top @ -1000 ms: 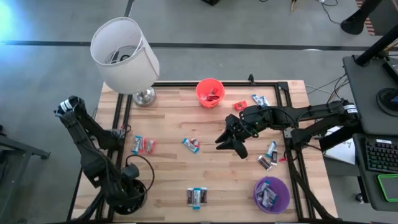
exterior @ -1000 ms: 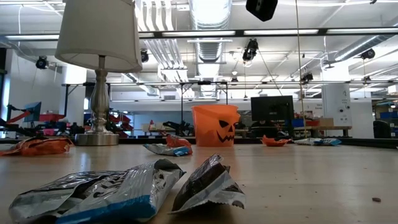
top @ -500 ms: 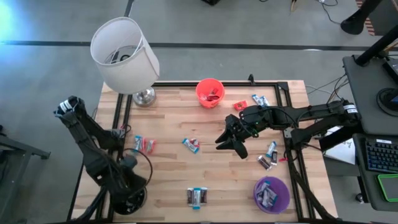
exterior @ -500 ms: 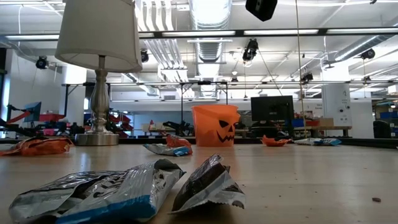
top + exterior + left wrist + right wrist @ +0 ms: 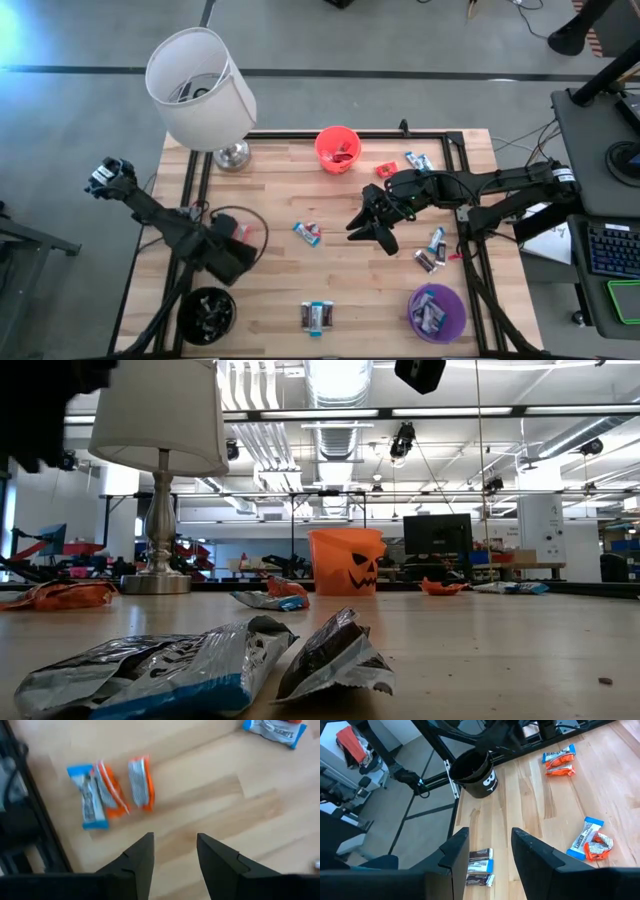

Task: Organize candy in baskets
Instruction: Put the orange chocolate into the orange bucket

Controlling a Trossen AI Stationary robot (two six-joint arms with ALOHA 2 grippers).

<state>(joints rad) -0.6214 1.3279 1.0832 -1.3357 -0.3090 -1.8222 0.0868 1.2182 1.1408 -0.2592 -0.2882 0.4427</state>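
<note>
Sorting in progress, between one deposit and the next pick. The black basket [image 5: 207,313] at the table's near left corner already contains candy, as do the purple basket [image 5: 436,310] and the orange basket [image 5: 338,148]. The left gripper [image 5: 173,851], fingers parted and holding nothing, hovers just beyond the black basket, beside a cluster of blue and orange candies [image 5: 111,790]. The right gripper [image 5: 372,230], likewise released and empty, waits well right of the black basket, near mid-table. Loose candy remains scattered across the table [image 5: 350,290]. The next move likely calls for lowering the left gripper astride one wrapper and closing on it.
</note>
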